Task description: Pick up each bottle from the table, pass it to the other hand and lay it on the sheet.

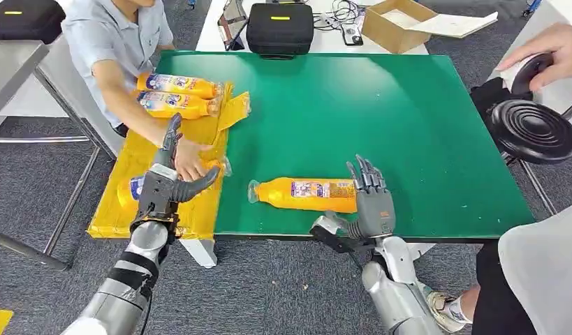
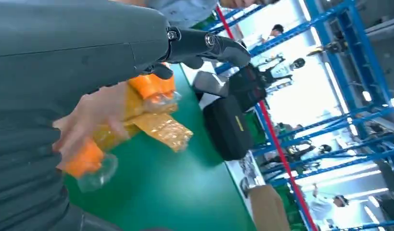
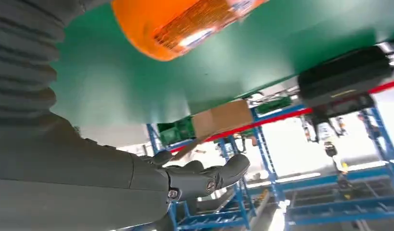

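Item: right hand (image 1: 370, 199), fingers spread, empty, standing beside bottle (image 1: 304, 193); risking rolling it. Left hand (image 1: 172, 178) open, crowding a person's hand (image 1: 188, 159).

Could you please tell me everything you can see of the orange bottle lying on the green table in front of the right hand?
The orange bottle lies on its side on the green table near its front edge, clear cap end towards the yellow sheet. It looks like plastic, with a printed label round its middle. Its base lies right by the fingers of the right hand; whether they touch, I cannot tell.
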